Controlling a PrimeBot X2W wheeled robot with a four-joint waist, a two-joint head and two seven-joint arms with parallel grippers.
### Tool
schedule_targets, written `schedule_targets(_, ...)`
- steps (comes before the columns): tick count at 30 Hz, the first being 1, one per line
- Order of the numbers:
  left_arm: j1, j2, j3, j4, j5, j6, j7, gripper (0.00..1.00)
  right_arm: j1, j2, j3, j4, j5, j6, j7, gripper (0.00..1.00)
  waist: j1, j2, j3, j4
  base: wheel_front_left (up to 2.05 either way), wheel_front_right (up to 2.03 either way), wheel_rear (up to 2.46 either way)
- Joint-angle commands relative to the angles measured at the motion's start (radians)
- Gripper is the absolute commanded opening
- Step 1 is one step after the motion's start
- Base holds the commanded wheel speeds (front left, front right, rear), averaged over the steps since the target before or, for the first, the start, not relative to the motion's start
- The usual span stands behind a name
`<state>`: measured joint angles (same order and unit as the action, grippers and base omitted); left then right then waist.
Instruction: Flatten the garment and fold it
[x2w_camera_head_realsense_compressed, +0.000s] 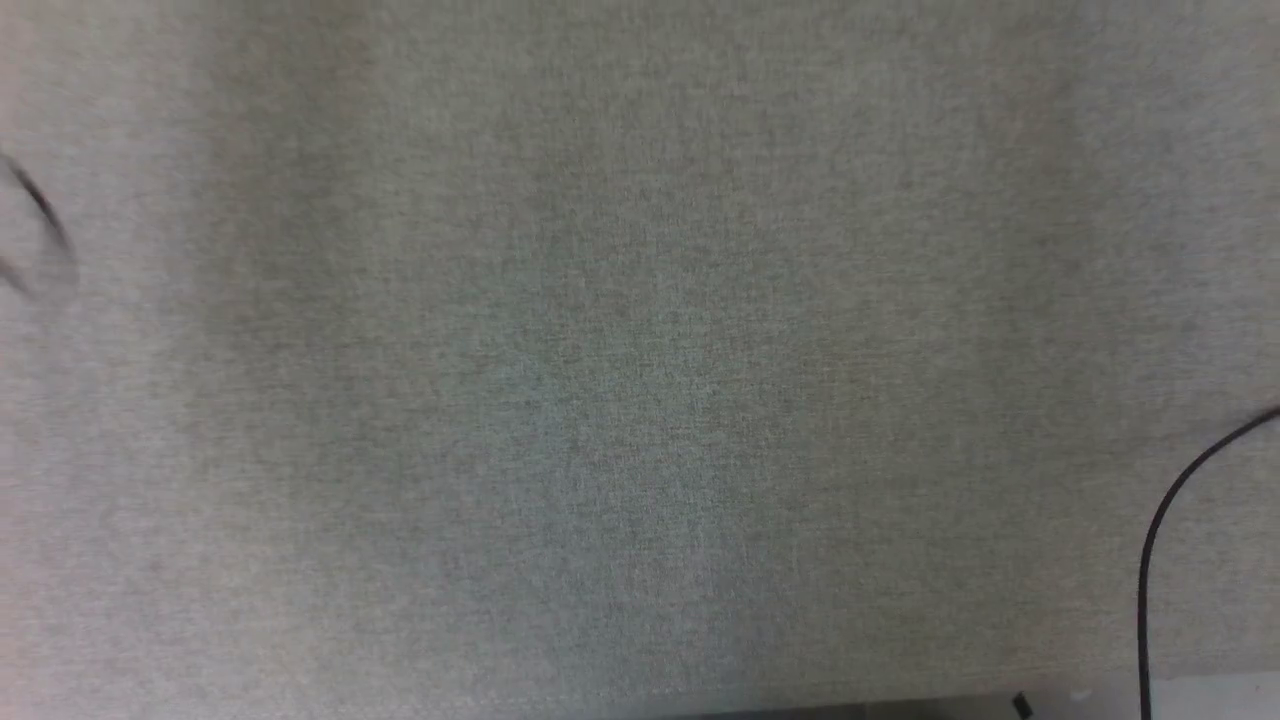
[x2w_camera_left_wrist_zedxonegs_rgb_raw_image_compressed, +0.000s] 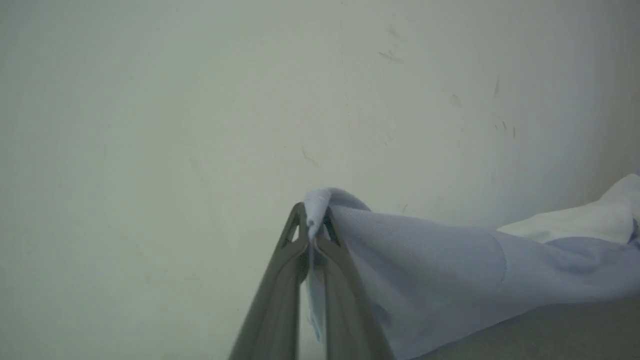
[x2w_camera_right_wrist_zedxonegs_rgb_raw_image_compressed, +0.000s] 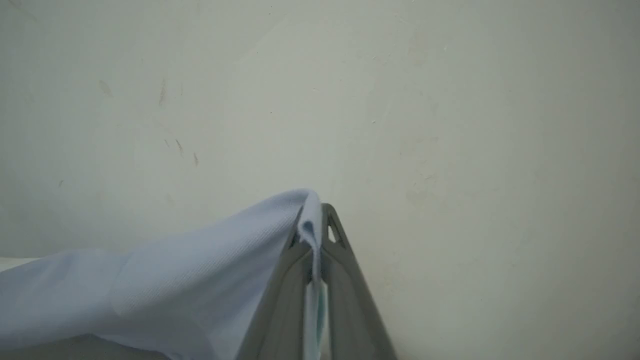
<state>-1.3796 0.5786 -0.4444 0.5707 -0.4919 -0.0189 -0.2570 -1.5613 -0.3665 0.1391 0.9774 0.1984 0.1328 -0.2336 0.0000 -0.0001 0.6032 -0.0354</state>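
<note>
The garment (x2w_camera_left_wrist_zedxonegs_rgb_raw_image_compressed: 440, 285) is light blue cloth that hangs from my left gripper (x2w_camera_left_wrist_zedxonegs_rgb_raw_image_compressed: 313, 225), whose grey fingers are shut on a fold of its edge. From there it drapes off to the right, and a white part (x2w_camera_left_wrist_zedxonegs_rgb_raw_image_compressed: 580, 222) of it shows at the far right. In the right wrist view my right gripper (x2w_camera_right_wrist_zedxonegs_rgb_raw_image_compressed: 314, 227) is also shut on a pinched edge of the garment (x2w_camera_right_wrist_zedxonegs_rgb_raw_image_compressed: 190, 285), which stretches away to the left. Both grippers point at a pale wall.
The head view looks down on a grey-green woven surface (x2w_camera_head_realsense_compressed: 640, 360). A black cable (x2w_camera_head_realsense_compressed: 1160, 540) curves across its lower right corner, and a blurred dark line (x2w_camera_head_realsense_compressed: 40, 215) shows at the left edge. A scuffed off-white wall (x2w_camera_left_wrist_zedxonegs_rgb_raw_image_compressed: 200, 125) stands behind both grippers.
</note>
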Motion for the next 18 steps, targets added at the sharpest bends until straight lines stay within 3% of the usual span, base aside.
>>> schedule_targets(1, 0.101, -0.015, 0.002, -0.015, 0.005, -0.009, -0.004, 0.0, 0.076, 0.005, 0.028, -0.007, 0.015, -0.002, -0.012, 0.0, 0.0, 0.0001, -0.089, 0.004, 0.0, 0.0, 0.0)
schedule_targets(8, 0.576, -0.05, -0.041, -0.059, -0.022, -0.026, 0.0, 0.0, 0.484, -0.025, 0.159, -0.126, 0.166, -0.002, -0.02, 0.0, 0.0, 0.0001, -0.293, 0.014, 0.0, 0.0, 0.0)
schedule_targets(11, 0.727, -0.041, -0.082, -0.068, -0.042, -0.037, 0.046, 0.0, 0.664, -0.086, 0.248, -0.241, 0.237, -0.002, -0.012, 0.0, 0.0, 0.0001, -0.367, 0.017, 0.0, 0.0, 0.0)
schedule_targets(18, 0.958, 0.016, -0.087, -0.147, -0.102, -0.01, 0.098, 0.0, 1.019, -0.249, 0.293, -0.445, 0.382, -0.002, 0.074, 0.0, 0.0, 0.0001, -0.483, 0.023, 0.0, 0.0, 0.0)
